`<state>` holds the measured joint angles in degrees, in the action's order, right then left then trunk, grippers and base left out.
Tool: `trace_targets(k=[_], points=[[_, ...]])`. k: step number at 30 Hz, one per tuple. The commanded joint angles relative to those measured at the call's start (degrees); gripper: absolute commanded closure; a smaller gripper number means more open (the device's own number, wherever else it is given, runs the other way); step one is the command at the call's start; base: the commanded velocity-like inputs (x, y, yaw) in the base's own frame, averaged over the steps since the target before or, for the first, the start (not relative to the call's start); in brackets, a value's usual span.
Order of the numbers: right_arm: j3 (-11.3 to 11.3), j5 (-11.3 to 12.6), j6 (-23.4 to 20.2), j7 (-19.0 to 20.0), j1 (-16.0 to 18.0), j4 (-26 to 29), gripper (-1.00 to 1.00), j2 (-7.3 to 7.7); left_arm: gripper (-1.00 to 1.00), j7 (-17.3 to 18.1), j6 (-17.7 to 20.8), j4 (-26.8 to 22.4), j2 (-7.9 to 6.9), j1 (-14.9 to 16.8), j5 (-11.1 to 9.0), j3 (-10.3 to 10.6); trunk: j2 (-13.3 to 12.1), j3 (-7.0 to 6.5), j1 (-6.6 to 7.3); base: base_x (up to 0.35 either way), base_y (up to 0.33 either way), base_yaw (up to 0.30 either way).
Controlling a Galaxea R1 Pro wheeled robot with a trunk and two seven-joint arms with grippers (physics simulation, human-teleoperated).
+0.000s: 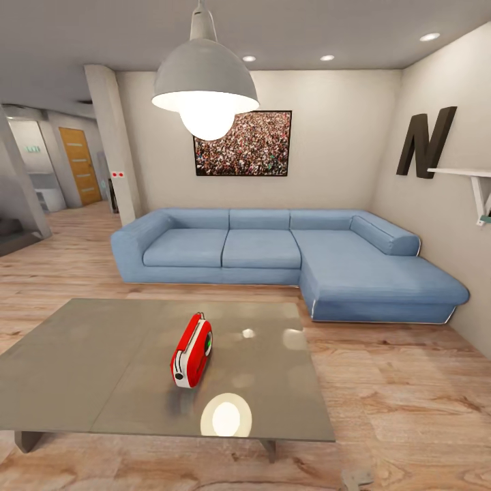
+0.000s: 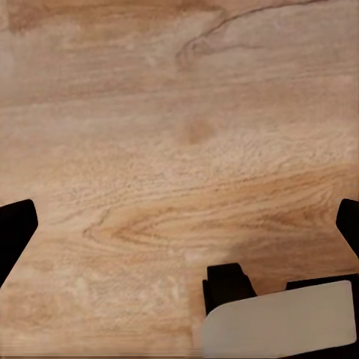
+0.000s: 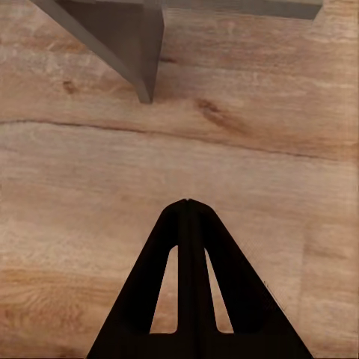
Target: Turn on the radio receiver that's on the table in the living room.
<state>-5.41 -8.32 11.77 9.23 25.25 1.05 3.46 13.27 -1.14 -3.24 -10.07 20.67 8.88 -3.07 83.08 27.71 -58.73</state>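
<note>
Radio receiver (image 1: 191, 350): we see it almost edge-on, so its dial face is partly turned away from us.
Tabletop (image 1: 102, 368): its left corner runs past the head view's edge.
Left tool (image 2: 179, 224): we get two dark fingertips at the picture's sides; the rest is cut off.
Shelf (image 1: 470, 179): cropped at the right edge.
Table leg (image 3: 127, 37): its top is cropped.

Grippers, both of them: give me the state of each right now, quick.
Left gripper: open, jaws spread wide over the wood floor, holding nothing.
Right gripper: closed, jaws pressed tip to tip, holding nothing.
</note>
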Motion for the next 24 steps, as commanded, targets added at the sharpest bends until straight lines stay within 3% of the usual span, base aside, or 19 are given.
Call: trace_targets(k=[1, 10, 13, 24], points=[[0.0, 0.0, 0.0, 0.0, -0.3, 0.0, 1.00, 0.02, -1.00, 0.0, 0.0, 0.2, -0.03, -0.1, 0.0, 0.0, 0.0, 0.00, 0.00, 0.000, 0.000, 0.000], [0.0, 0.1, 0.0, 0.0, -2.6, 0.0, 1.00, -0.19, -1.00, 0.0, 0.0, 3.2, -1.23, -0.3, -0.1, 0.0, 0.0, 0.00, 0.00, 0.000, 0.000, 0.000], [0.0, 0.2, 0.0, 0.0, -2.9, -0.1, 1.00, -0.26, -1.00, 0.1, 0.0, 4.6, -1.62, -0.3, -1.0, 0.0, 0.0, 0.00, 0.00, 0.000, 0.000, 0.000], [0.0, 0.3, 0.0, 0.0, -3.7, -0.1, 1.00, -0.39, -1.00, 0.0, 0.1, 6.3, -1.62, -0.3, -2.1, 0.0, 0.0, -0.05, 0.00, 0.000, 0.000, 0.000]])
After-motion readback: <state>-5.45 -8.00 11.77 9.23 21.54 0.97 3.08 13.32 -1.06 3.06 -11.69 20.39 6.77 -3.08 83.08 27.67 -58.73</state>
